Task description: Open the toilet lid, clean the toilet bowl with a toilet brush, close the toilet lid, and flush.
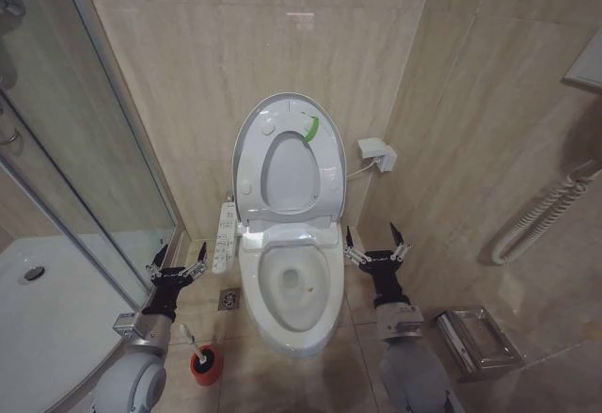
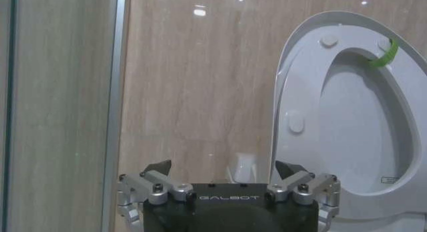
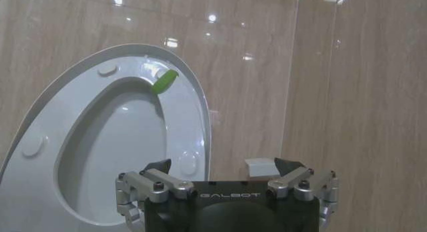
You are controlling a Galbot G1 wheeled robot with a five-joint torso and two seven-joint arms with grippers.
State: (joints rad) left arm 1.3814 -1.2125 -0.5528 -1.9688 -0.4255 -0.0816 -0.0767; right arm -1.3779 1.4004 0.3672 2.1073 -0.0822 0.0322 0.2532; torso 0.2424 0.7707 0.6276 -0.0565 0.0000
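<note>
Hovering with fingers spread, empty: left gripper point(image 1: 176, 267) beside bowl point(image 1: 289, 286), brush point(image 1: 195, 345) in red holder point(image 1: 207, 364) on floor just below-behind it. Right gripper point(image 1: 375, 248) likewise spread, empty, on bowl's other side. Between and beyond both: lid point(image 1: 287, 154) upright against wall, seat raised with it, green strip point(image 1: 311, 128) near top.

**Beige-tiled bathroom corner**

Glossy beige stone-look wall tiles point(image 1: 207, 74) meet at a corner and catch ceiling-light glare. A curved glass shower screen point(image 1: 75, 150) with a metal frame encloses a white shower tray point(image 1: 47, 309). A square metal floor drain point(image 1: 229, 299) sits in the tan floor tiles point(image 1: 282, 380).
</note>
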